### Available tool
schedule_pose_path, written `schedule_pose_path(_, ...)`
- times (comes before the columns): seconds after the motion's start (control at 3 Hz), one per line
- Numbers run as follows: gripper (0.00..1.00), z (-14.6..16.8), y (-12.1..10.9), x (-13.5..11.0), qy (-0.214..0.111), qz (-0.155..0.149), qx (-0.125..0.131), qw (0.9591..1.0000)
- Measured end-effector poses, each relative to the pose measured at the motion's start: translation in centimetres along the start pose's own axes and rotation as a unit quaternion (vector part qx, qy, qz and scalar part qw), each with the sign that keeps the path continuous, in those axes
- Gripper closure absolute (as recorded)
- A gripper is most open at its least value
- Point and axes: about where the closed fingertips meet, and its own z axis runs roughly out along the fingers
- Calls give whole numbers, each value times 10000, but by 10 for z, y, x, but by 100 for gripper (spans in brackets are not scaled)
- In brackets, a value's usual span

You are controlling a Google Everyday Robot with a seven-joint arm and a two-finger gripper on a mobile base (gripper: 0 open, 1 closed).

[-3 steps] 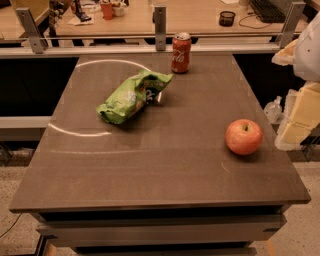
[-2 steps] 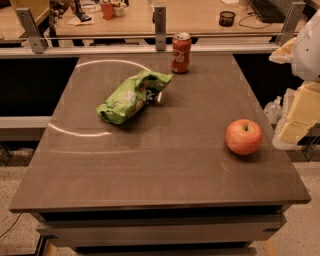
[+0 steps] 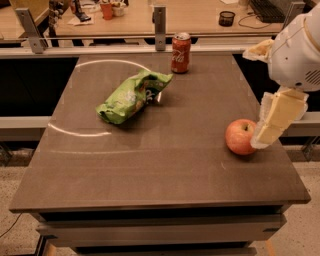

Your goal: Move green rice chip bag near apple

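Observation:
The green rice chip bag lies crumpled on the brown table, left of centre and slanting toward the far right. The apple, red-orange with yellowish patches, sits near the table's right edge. My gripper hangs from the white arm at the right edge, just right of the apple and overlapping its right side in the view. It holds nothing I can see. The bag and the apple are far apart.
A red soda can stands upright at the table's far edge, right of the bag. A pale curved light mark lies on the table's left part. Behind is a wooden counter with metal posts and clutter.
My gripper has shifted a little to the left, closer to the apple. The bag, apple and can have not moved.

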Motion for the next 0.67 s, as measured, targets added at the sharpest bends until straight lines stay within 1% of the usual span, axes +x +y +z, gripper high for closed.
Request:
schedule_pose_path(0.33,0,13,-7,-14,-681,-509,144,9963)
schedule_pose_path(0.67,0,25,-20,-35,-1270,-1135,231,9851)
